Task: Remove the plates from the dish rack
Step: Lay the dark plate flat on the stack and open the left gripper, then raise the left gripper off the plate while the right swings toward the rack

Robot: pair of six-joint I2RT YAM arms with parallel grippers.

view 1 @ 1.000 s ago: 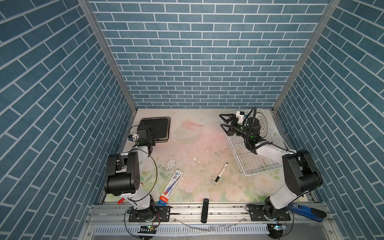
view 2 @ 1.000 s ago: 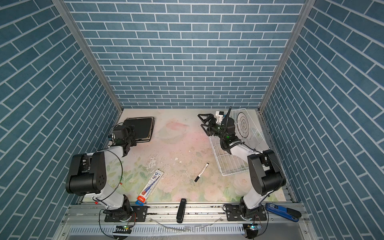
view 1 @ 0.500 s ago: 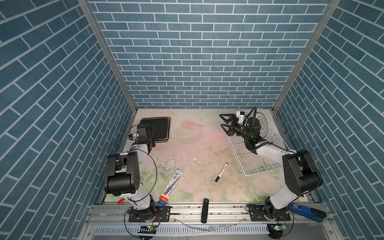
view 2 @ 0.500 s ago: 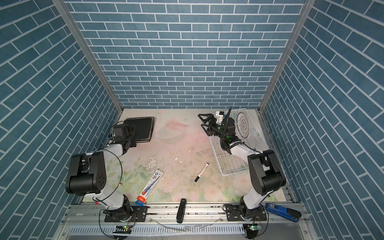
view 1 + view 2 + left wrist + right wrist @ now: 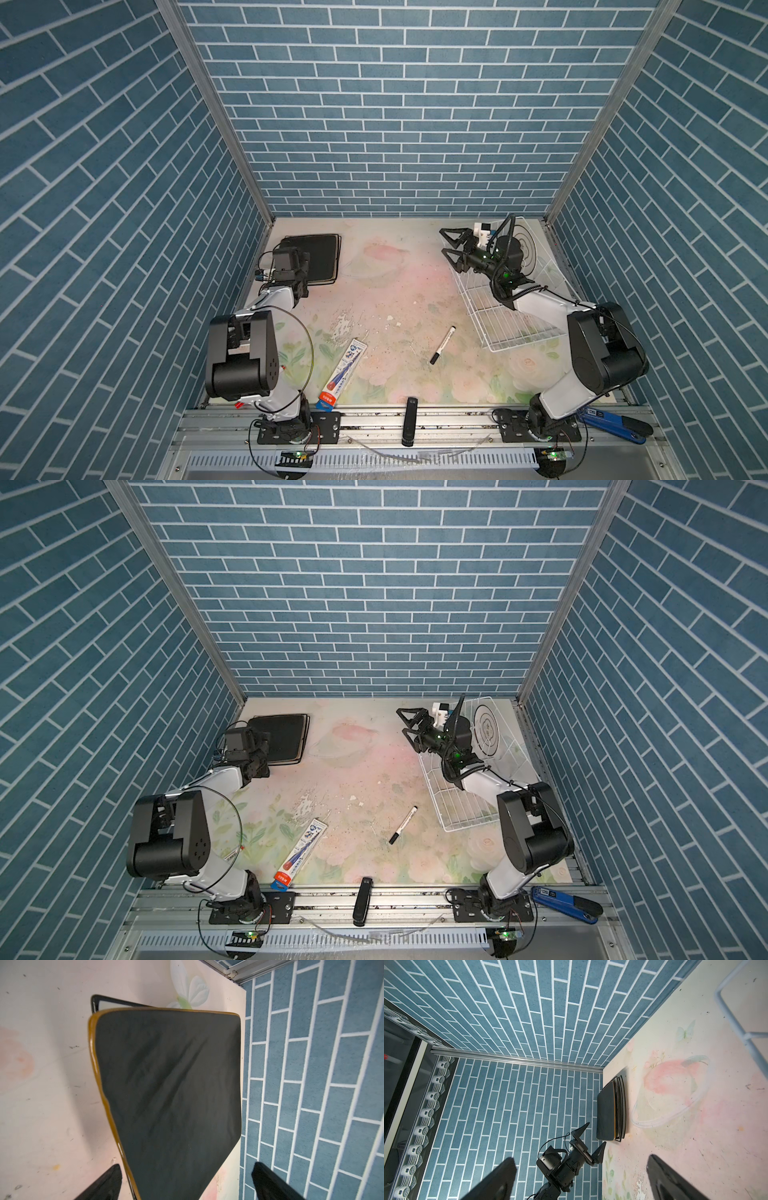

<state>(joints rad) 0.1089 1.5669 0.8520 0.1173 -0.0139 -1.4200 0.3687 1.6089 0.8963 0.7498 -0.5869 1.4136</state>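
Black plate [image 5: 170, 1093] lies just beyond spread left fingers [image 5: 104, 1184], seemingly untouched.

A black marker [image 5: 442, 345] lies well apart from a long printed packet [image 5: 341, 374].

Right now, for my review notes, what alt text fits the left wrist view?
A black square plate with an ochre rim lies on the pale floral table, a white black-rimmed plate peeking out beneath, beside the blue brick wall. The open left claw straddles one corner, holding nothing.
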